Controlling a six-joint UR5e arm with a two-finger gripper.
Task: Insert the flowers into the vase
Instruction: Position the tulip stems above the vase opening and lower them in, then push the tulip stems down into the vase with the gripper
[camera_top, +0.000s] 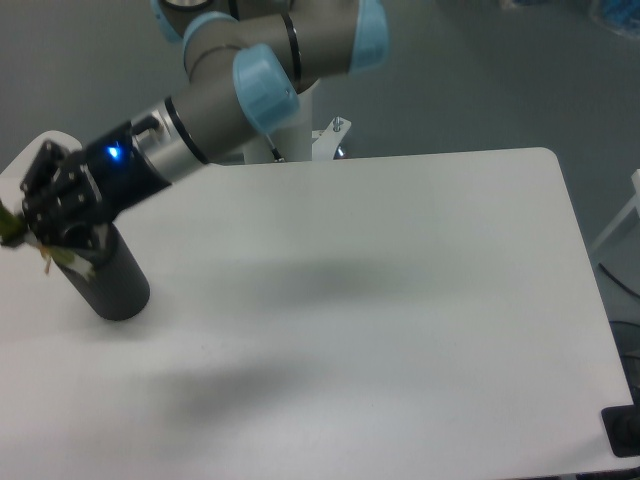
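Observation:
The black cylindrical vase (112, 283) stands at the left side of the white table (380, 300). My gripper (50, 232) is right over the vase's top and hides its opening. It is shut on the flowers (12, 228), of which only a bit of green at the frame's left edge and pale stem ends (62, 258) beside the vase's top show. The red buds are out of view past the left edge.
The arm reaches in from the top centre, its blue-capped joints (265, 80) above the table's back edge. A white mount (320, 135) stands behind the table. A dark object (625, 432) sits at the table's front right corner.

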